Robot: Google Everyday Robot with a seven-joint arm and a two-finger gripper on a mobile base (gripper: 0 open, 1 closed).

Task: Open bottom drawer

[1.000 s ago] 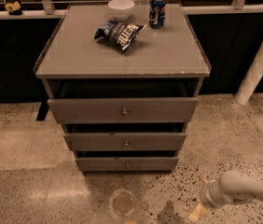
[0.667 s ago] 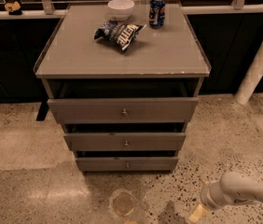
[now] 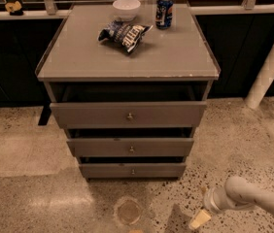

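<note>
The grey cabinet [image 3: 127, 62] has three grey drawers, each with one small round metal knob. The bottom drawer [image 3: 103, 171] is the lowest and narrowest, and its front stands slightly out from the cabinet, with its knob [image 3: 132, 171] at the middle. My gripper [image 3: 199, 220] is at the end of the white arm [image 3: 253, 200], low over the floor at the bottom right. It is to the right of and below the bottom drawer, well apart from it and from the knob, and it touches nothing.
On the cabinet top are a white bowl [image 3: 126, 7], a blue can [image 3: 164, 11] and a chip bag [image 3: 124, 33]. The top drawer [image 3: 88, 114] and middle drawer [image 3: 98, 147] also stand slightly out. A white post [image 3: 273, 62] rises at the right. A round mark [image 3: 128, 211] is on the speckled floor.
</note>
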